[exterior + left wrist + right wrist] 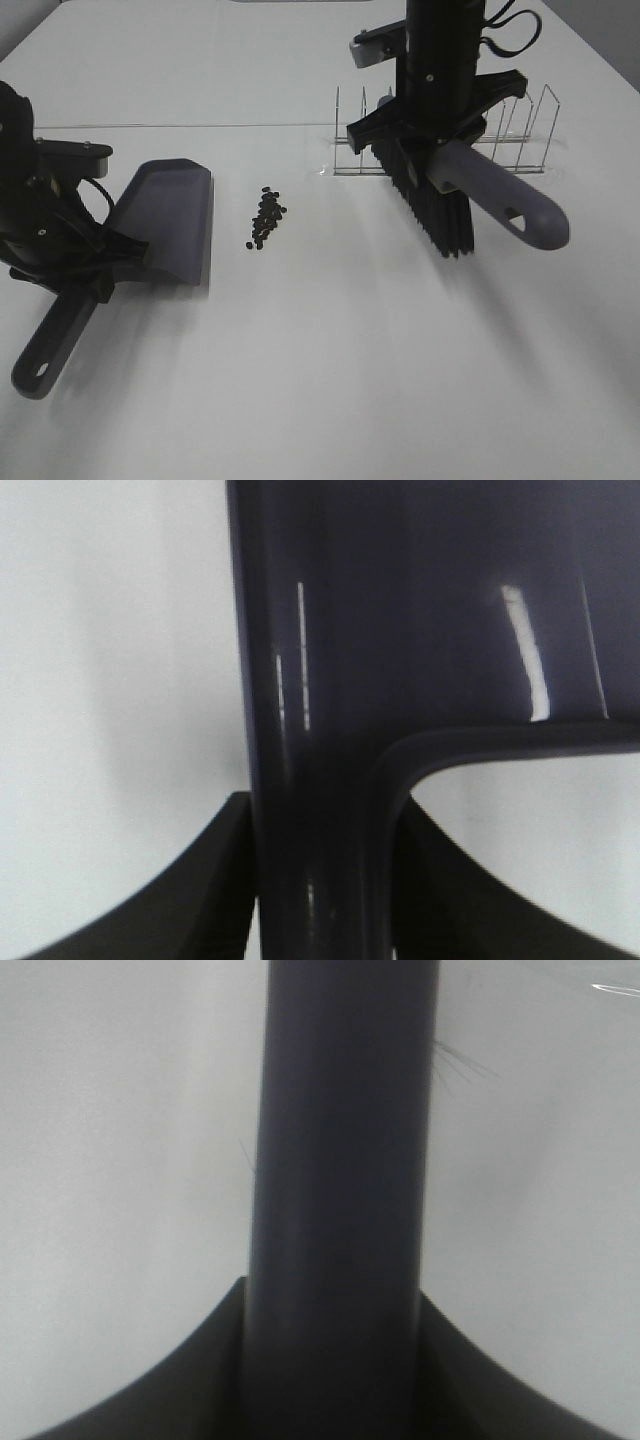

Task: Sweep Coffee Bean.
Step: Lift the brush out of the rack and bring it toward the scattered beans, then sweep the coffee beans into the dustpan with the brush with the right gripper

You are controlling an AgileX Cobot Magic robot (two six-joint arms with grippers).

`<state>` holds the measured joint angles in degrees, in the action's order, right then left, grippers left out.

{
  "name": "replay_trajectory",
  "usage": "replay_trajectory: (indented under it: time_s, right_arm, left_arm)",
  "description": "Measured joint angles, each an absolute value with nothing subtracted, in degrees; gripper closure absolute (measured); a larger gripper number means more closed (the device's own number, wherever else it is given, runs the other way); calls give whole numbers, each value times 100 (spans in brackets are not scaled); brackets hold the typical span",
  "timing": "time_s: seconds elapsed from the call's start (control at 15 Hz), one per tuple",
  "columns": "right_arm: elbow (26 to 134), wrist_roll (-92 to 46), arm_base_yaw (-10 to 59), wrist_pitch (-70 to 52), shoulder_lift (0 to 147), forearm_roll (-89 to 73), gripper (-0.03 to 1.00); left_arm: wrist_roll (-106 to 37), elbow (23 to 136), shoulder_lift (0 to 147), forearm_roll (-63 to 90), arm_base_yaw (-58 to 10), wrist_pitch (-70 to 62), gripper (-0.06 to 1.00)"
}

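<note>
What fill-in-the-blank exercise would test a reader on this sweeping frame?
1. The left claw is shut on the dustpan's ____.
2. The coffee beans lie ____ the dustpan and the brush.
3. The right claw is ____ on the brush handle.
Missing words: handle; between; shut.

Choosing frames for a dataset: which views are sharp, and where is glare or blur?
Exterior high: evenly lit and sharp, the coffee beans distinct, soft shadows beside the dustpan and brush. Left wrist: the dustpan looms close, soft-edged, with white glare streaks. Right wrist: the brush, close up, is out of focus.
</note>
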<state>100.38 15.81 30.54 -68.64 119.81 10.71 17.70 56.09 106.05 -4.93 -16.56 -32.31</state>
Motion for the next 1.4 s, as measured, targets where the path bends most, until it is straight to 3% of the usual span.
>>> replay_trajectory:
  time_s: [0.53,0.93,1.4]
  right_arm:
    - [10107,1513,3123,-6091,12829,745,62]
    - [11396,1066,3168,-6572,13619,-149,62]
    - [12794,825,4108,-6772,14473,-361,62]
  left_arm:
    - [1776,5621,11236,-378,-1828,-2871,58]
    - [1776,5621,11236,-344,-1828,-2865,58]
    - [1776,5621,11236,-269,-1828,-2848,58]
